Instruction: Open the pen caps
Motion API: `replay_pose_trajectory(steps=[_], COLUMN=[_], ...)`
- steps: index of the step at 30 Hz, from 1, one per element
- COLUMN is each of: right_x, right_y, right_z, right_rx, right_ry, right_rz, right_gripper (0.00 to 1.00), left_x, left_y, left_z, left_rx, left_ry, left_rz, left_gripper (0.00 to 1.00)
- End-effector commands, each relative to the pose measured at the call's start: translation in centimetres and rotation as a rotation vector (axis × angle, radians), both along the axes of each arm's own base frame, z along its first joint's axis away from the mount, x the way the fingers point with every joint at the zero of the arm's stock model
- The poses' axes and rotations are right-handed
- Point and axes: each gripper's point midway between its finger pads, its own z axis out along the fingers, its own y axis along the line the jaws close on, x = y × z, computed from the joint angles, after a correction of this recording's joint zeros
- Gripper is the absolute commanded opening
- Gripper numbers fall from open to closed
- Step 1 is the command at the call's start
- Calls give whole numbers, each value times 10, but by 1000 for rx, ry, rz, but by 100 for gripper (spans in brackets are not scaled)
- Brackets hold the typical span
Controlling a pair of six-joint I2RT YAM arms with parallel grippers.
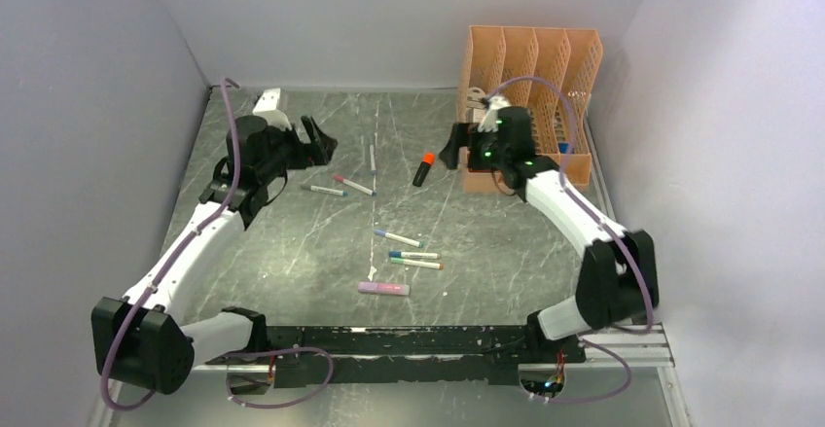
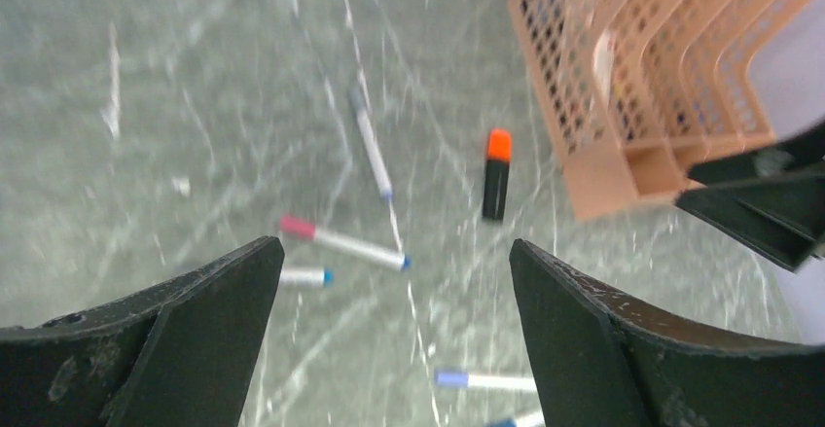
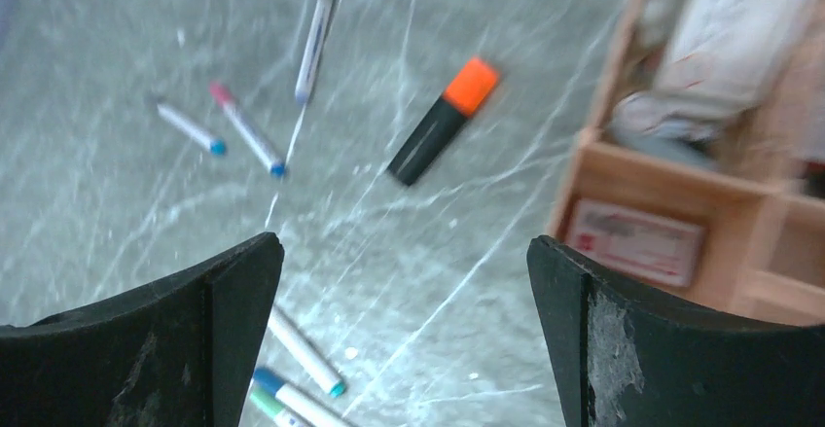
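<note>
On table (image 1: pixel 292 281): light, stiff, slick pens (image 1: pixel 407 238); pinch barrel (image 1: pixel 420 175) with left gripper (image 2: pixel 396 247), cap (image 1: pixel 428 158) with right gripper (image 3: pixel 405 242). Both released, empty.

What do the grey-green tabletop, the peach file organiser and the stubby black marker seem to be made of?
Grey-green tabletop: probably stone or a marble-print sheet, judging by white veins; soft sheen. Peach file organiser: likely moulded matte plastic, with a regular grid of holes. Stubby black marker: likely smooth plastic, with a bright orange cap.
</note>
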Motion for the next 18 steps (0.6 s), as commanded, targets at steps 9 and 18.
replay_pose_trajectory(steps=[9, 18], right_x=[-3, -1], right_y=[83, 64], right_z=[-77, -93], right_rx=[-156, -246], right_ry=[286, 308], right_rz=[72, -3], right_gripper=[100, 100], left_x=[-25, -15], left_y=[8, -5], left_z=[-75, -70], left_rx=[17, 40], left_ry=[314, 396], left_rz=[7, -63], left_gripper=[99, 99])
